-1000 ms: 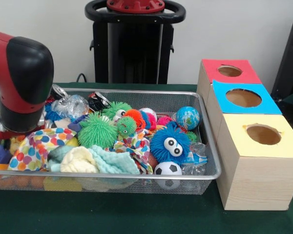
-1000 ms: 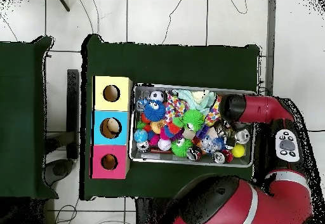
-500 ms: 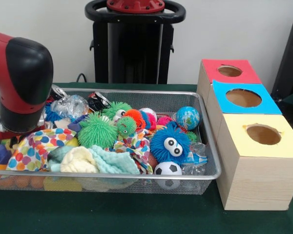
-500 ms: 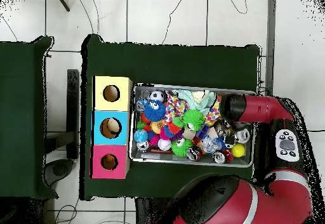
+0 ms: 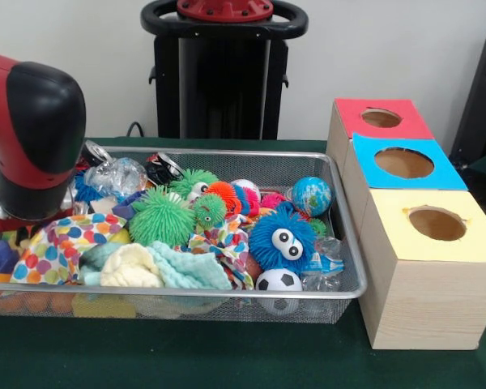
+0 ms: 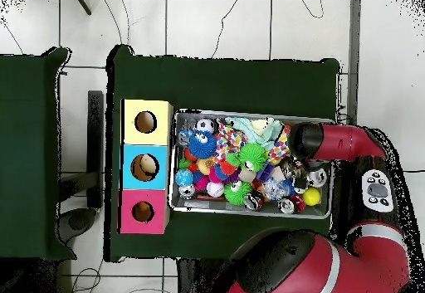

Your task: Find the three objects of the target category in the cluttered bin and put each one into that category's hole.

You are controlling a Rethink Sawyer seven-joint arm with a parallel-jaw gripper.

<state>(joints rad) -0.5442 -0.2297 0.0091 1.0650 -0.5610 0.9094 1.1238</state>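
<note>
A wire mesh bin (image 5: 227,151) is packed with toys: a blue fuzzy ball with eyes (image 5: 282,237), a green spiky ball (image 5: 160,217), a small soccer ball (image 5: 278,280), a globe ball (image 5: 311,195), a polka-dot cloth (image 5: 61,241) and a mint cloth (image 5: 190,269). My red and black arm (image 5: 32,134) reaches down into the bin's left end in the front view. The gripper (image 5: 16,220) sits low behind the polka-dot cloth, mostly hidden. From overhead the arm (image 6: 332,143) covers the bin's right end (image 6: 325,211).
Three wooden boxes with round holes stand in a row beside the bin: red top (image 5: 401,128), blue top (image 5: 437,174), yellow top (image 5: 393,203). In the overhead view they are yellow (image 6: 133,111), blue (image 6: 131,155), red (image 6: 131,200). Green cloth covers the table (image 5: 227,356).
The arm has barely moved in the front view, and the polka-dot cloth beside it has shifted a little. The other toys have not moved.
</note>
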